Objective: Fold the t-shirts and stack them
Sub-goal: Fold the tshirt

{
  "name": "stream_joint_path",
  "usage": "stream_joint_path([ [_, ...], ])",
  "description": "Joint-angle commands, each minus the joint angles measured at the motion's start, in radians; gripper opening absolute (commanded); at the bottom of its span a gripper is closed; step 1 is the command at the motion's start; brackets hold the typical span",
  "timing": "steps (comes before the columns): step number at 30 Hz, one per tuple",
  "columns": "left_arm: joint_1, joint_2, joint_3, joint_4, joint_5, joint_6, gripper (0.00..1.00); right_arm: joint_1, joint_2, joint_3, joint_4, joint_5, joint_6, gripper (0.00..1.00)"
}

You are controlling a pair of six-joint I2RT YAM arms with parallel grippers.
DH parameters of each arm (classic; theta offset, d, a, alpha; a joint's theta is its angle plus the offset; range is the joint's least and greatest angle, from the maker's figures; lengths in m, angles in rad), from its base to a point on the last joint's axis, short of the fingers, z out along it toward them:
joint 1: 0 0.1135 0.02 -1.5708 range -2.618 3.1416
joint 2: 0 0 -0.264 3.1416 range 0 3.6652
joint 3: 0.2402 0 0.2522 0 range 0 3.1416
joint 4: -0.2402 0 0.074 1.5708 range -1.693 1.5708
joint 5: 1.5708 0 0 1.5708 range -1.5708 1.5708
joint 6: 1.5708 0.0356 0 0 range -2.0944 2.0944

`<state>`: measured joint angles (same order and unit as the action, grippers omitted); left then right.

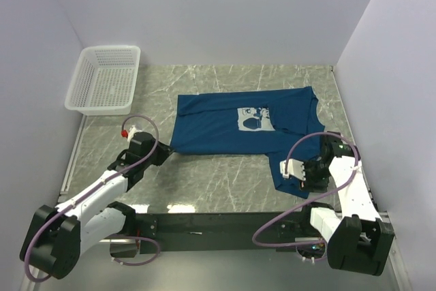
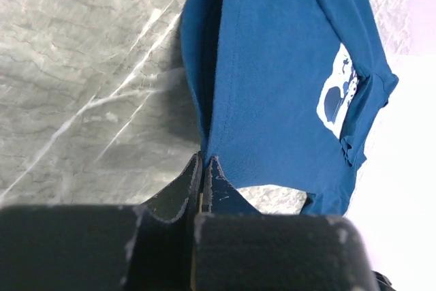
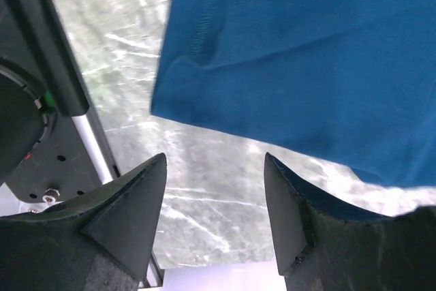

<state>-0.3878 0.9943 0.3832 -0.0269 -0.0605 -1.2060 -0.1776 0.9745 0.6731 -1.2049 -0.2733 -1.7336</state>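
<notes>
**Top view:** dark blue t-shirt point(image 1: 225, 124) lies across mid table point(image 1: 225, 182), pale print point(image 1: 254, 119) facing up. One flap hangs toward the near right. White mesh basket point(image 1: 105, 80) sits far left, well apart from the shirt and w/ nothing seen in it. Left pincer point(image 1: 165, 152) is at the shirt's near-left corner. Right pincer point(image 1: 301, 172) is at the near-right flap. One arm per near corner, prob. so the near edge can be lifted evenly for a fold.

**Left wrist view:** left pincer point(image 2: 204, 163) is fully closed, tips together. The t-shirt point(image 2: 272, 86) edge runs straight down into the tips, so it looks pinched right at the corner, a thin bite of cloth only. Cloth rises a bit off the table point(image 2: 82, 86) there, w/ a doubled seam along the left side. Print point(image 2: 335, 97) shows further up.

**Right wrist view:** right pincer point(image 3: 214, 161) has its jaws wide apart w/ nothing between them, only bare table point(image 3: 204, 195). T-shirt point(image 3: 306, 52) corner lies just beyond the tips, not touching. It's lined up on that edge but has no grip yet.

Judgement: an early stage. Shirt partly folded, left corner secured, right side needs to reach in and catch its corner before any lift. Risk: the thin left bite could slip if pulled alone.
</notes>
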Motion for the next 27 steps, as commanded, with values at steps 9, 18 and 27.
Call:
stream_joint_path([
  [9, -0.002, -0.014, -0.066, 0.059, 0.034, 0.039, 0.00, 0.050, 0.017, -0.151, 0.117, 0.088, -0.089, 0.65],
  [18, -0.002, 0.001, -0.093, 0.105, 0.053, 0.028, 0.00, 0.158, 0.035, -0.199, 0.228, 0.124, -0.012, 0.41],
  [27, 0.003, -0.022, -0.092, 0.088, 0.053, 0.037, 0.00, 0.159, -0.003, -0.049, 0.136, 0.013, 0.045, 0.02],
])
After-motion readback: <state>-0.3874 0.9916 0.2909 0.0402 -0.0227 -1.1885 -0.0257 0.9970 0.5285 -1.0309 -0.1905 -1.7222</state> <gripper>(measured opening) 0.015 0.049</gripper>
